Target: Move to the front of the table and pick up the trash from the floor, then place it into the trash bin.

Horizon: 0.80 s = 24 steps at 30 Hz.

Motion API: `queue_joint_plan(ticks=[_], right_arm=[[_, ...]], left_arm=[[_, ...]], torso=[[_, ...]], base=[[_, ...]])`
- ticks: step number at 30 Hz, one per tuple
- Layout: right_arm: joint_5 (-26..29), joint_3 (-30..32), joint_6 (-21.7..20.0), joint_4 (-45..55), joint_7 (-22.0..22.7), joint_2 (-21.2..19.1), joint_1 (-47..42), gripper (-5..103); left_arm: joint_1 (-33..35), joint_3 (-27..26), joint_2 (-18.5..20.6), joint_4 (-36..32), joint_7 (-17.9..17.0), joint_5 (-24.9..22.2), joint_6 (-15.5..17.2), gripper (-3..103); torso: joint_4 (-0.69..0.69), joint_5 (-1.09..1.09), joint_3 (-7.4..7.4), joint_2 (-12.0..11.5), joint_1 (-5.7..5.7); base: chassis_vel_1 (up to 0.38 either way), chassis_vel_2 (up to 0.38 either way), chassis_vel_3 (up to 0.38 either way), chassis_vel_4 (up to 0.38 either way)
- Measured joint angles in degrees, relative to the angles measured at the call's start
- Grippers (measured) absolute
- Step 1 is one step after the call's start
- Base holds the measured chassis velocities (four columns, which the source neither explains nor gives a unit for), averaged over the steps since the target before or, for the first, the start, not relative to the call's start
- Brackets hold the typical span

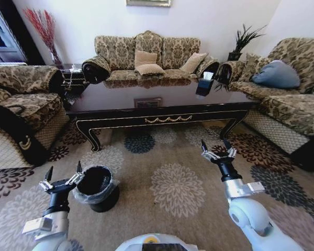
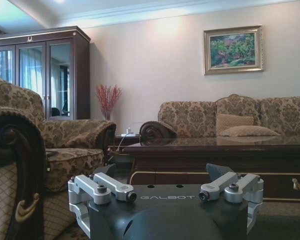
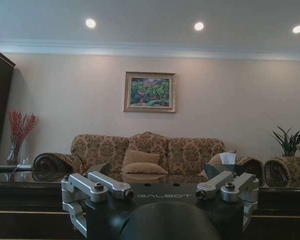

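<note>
The dark glossy table (image 1: 162, 104) stands ahead of me on the flowered carpet, its gold-trimmed apron facing me. The black trash bin (image 1: 97, 185), lined with a clear bag, sits on the carpet at my front left. My left gripper (image 1: 63, 175) hovers just left of the bin's rim, open and empty. My right gripper (image 1: 218, 149) is raised over the carpet at the front right, also open and empty. Both wrist views look level across the table (image 2: 215, 150) (image 3: 40, 195) past the spread fingers (image 2: 110, 187) (image 3: 105, 186). The trash is out of view.
Patterned sofas surround the table: one behind it (image 1: 146, 57), an armchair on the left (image 1: 21, 99), another sofa on the right (image 1: 288, 99). A dark tissue box (image 1: 204, 83) sits on the tabletop. Open carpet (image 1: 172, 183) lies between me and the table.
</note>
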<state>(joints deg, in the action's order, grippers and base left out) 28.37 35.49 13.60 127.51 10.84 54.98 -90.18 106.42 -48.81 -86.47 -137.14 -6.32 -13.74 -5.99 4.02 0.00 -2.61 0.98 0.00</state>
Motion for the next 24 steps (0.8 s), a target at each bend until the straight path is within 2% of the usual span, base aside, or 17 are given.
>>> queue_joint_plan(ticks=[10,24], right_arm=[[0.04,-0.04,0.00,-0.04,0.03,-0.02,0.04,100],[0.08,-0.05,0.00,-0.06,0.03,-0.03,0.08,100]], left_arm=[[0.00,-0.02,0.03,0.00,-0.01,-0.05,0.04,100],[-0.01,-0.02,0.03,-0.02,-0.02,-0.07,0.08,100]], torso=[[0.00,0.00,0.01,0.01,0.00],[0.00,0.00,0.01,0.00,-0.01]], base=[[0.270,-0.239,-0.268,0.254],[0.354,-0.353,-0.350,0.352]])
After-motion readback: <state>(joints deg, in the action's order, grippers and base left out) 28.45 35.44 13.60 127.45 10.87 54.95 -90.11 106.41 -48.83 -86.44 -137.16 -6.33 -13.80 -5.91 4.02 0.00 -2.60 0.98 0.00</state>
